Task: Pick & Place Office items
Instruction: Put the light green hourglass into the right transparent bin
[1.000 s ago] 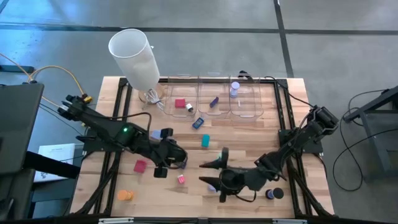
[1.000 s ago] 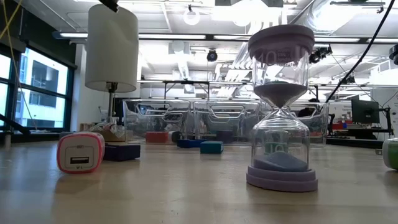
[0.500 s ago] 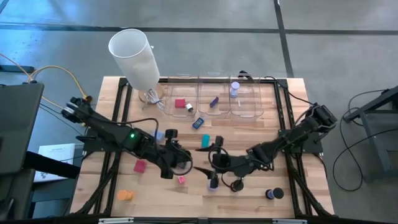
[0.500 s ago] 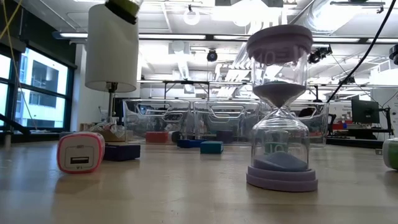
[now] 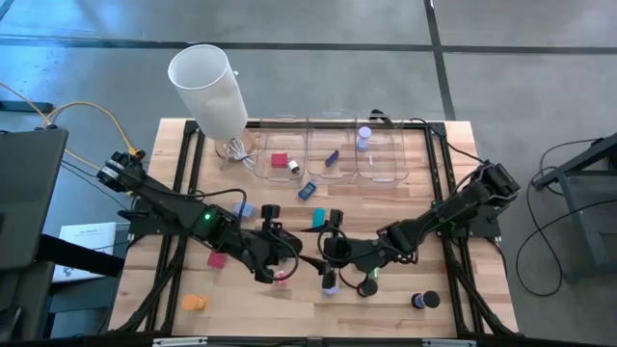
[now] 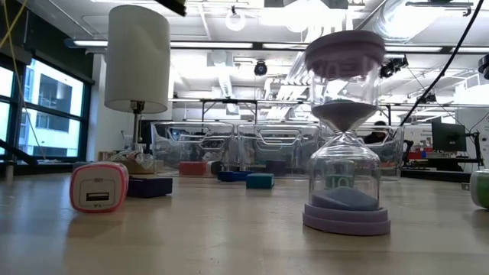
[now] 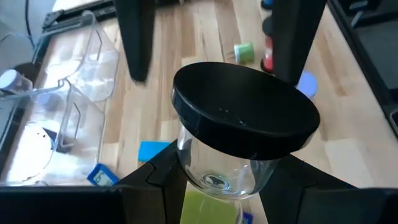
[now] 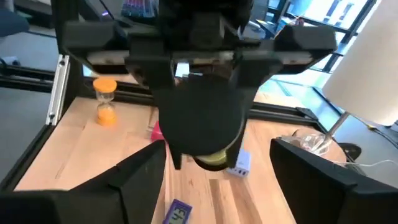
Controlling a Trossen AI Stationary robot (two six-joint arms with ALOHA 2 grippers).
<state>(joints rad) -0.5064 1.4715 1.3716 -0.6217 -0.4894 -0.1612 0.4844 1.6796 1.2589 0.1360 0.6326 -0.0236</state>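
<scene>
An hourglass with a black end cap (image 7: 245, 118) and yellow-green filling is held up over the table's middle by my left gripper (image 7: 224, 186), which is shut on it. My right gripper (image 8: 221, 180) faces it from the right, open. Its two fingers (image 7: 134, 43) stand on either side of the cap's far side without touching it. In the high view the two grippers meet near the table's centre, the left gripper (image 5: 278, 253) beside the right gripper (image 5: 326, 243). A lavender hourglass (image 6: 344, 130) stands upright on its base on the table below them. My left gripper pinches the hourglass by its clear glass bulb (image 7: 214, 177), just behind the black cap, between its two fingers. The fingers come from the table's left, slanting down. The hourglass is lifted clear of the table, its capped end toward my right gripper.
Clear bins (image 5: 333, 154) line the far edge, with a white lamp (image 5: 207, 87) at the far left. Loose on the wood lie a red block (image 5: 217, 258), an orange hourglass (image 5: 195, 302), a blue rectangle (image 5: 308, 190), a dark disc (image 5: 424, 301) and a pink charger (image 6: 99, 187).
My right gripper has gone from above the lavender hourglass toward the far edge and the left, up to my left gripper, and has rolled about its own line. My left gripper has carried the black-capped hourglass a little toward the right, tipping slightly.
</scene>
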